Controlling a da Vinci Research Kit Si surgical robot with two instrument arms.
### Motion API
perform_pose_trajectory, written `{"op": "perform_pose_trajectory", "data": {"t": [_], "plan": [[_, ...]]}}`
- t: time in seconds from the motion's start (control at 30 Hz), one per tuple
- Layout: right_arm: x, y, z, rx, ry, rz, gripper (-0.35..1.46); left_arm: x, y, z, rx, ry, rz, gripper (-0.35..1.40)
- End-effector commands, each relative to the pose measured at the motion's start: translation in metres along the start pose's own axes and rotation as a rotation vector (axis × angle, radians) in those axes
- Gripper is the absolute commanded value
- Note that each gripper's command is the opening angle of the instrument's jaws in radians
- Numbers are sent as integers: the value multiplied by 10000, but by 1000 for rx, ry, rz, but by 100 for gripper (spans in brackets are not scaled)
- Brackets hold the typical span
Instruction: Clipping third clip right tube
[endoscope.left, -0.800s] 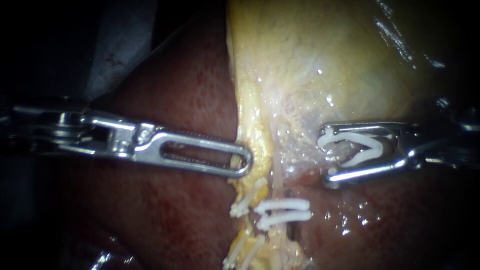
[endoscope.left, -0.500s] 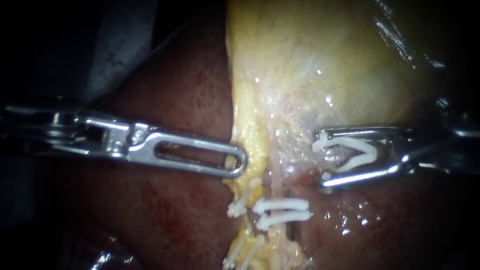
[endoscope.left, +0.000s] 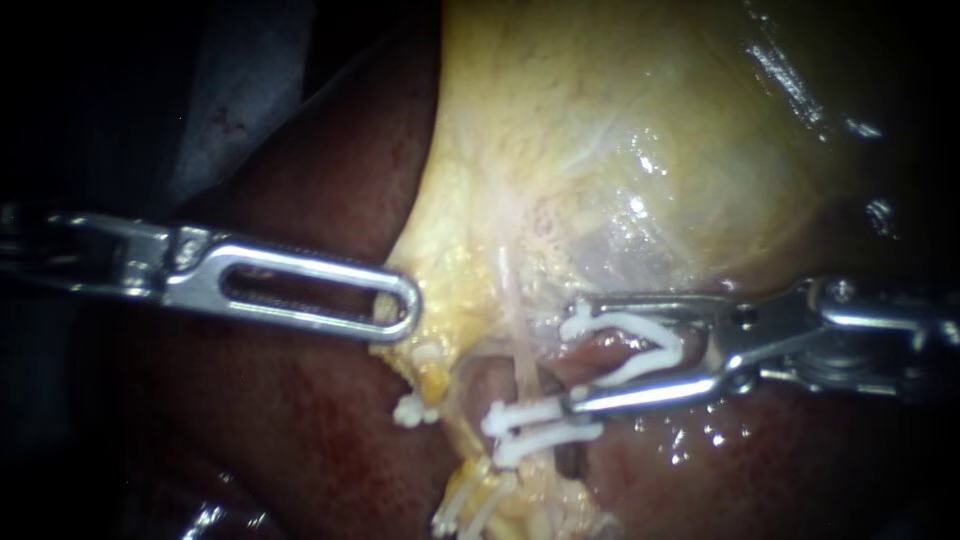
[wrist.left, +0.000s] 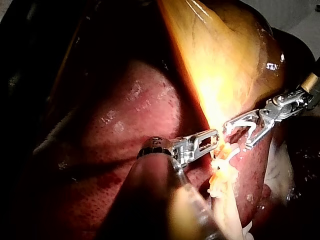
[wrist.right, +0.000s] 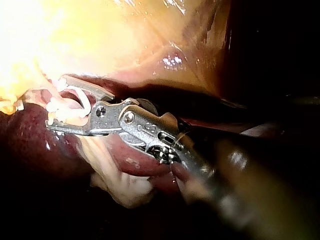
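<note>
My left instrument (endoscope.left: 400, 315) enters from the left. Its slotted jaws lie together, clamped on the edge of the yellow tissue (endoscope.left: 450, 290) at the near end of the gallbladder (endoscope.left: 620, 150). My right instrument (endoscope.left: 572, 360) enters from the right. Its jaws stand apart and grip an open white clip (endoscope.left: 625, 323), one leg against each jaw. The clip's mouth faces left, just right of the right tube (endoscope.left: 518, 340), not yet around it. Two closed clips (endoscope.left: 545, 412) sit on this tube, just nearer, touching the lower jaw's tip. The liver (endoscope.left: 300, 430) lies on both sides.
</note>
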Motion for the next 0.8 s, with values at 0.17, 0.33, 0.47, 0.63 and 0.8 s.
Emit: {"op": "perform_pose_trajectory", "data": {"t": [0.17,0.33,0.47,0.63,0.8], "plan": [[-5,4,9,25,-13,15,55,4,-6,2,-3,-3,-2,-35],[-9,10,17,22,-11,24,54,5,-8,3,-4,-3,-2,-35],[-11,16,24,18,-9,28,54,5,-9,3,-4,-4,-3,-35],[-12,20,32,22,-12,27,54,5,-9,3,-4,-4,-3,-35],[-13,23,41,33,-19,25,53,5,-9,3,-4,-4,-3,-35]]}}
